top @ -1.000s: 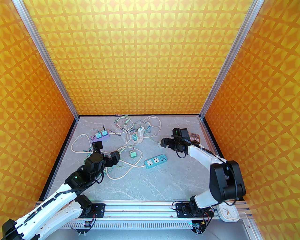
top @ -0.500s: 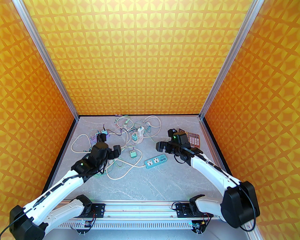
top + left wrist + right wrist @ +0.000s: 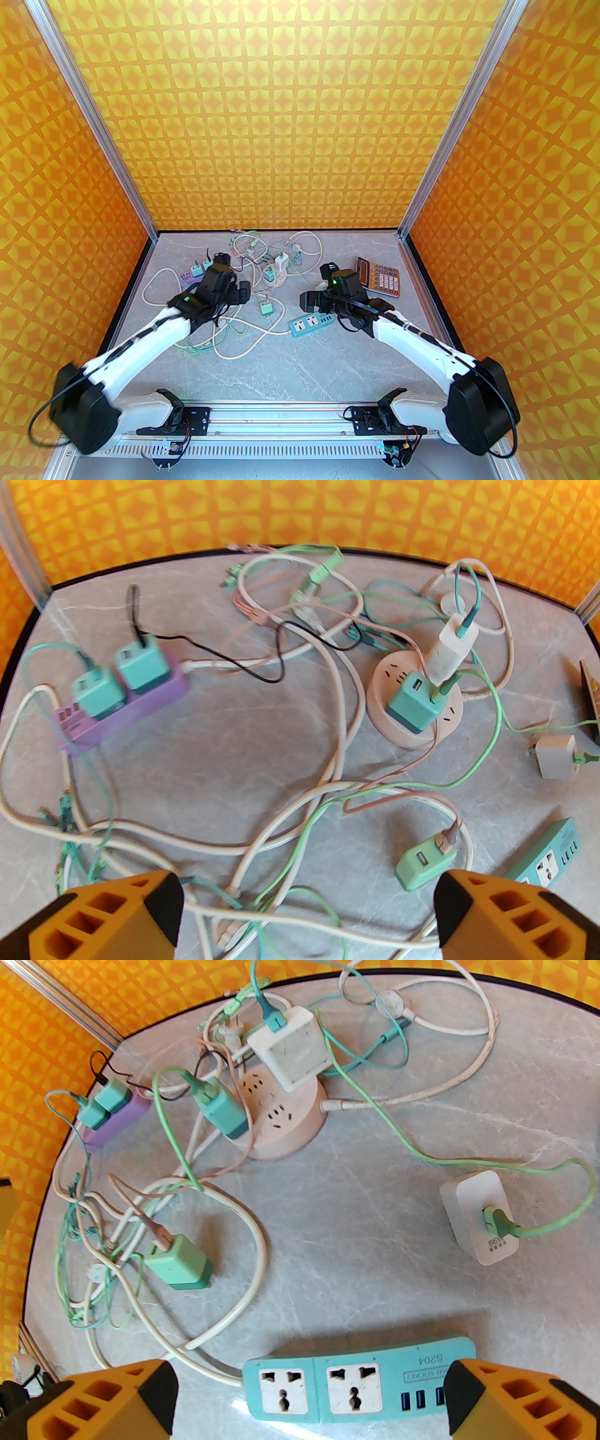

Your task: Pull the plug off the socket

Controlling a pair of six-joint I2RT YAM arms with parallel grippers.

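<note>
Hovering with fingers spread, the left end effector [image 3: 304, 916] faces a teal cube plug [image 3: 140, 665] seated in the round pink socket. I'd pinch its flat sides and pull straight up. Equally spread, the right end effector [image 3: 309, 1396] hangs above the turquoise socket bar [image 3: 361, 1382], all on a grey marbled table [image 3: 304, 370] boxed in by orange patterned walls [image 3: 281, 117].

Round pink socket with two plugs seated, as I see it from the feeds

On the round pink socket [image 3: 391, 670] a teal plug [image 3: 412, 705] and a white plug [image 3: 452, 651] sit pushed in. Left of it, a purple strip [image 3: 101, 728] carries a pair of teal plugs [image 3: 140, 665]. Toward the arm bases from it, a green plug [image 3: 419, 864] lies loose near a flat teal strip [image 3: 422, 1363].
</note>
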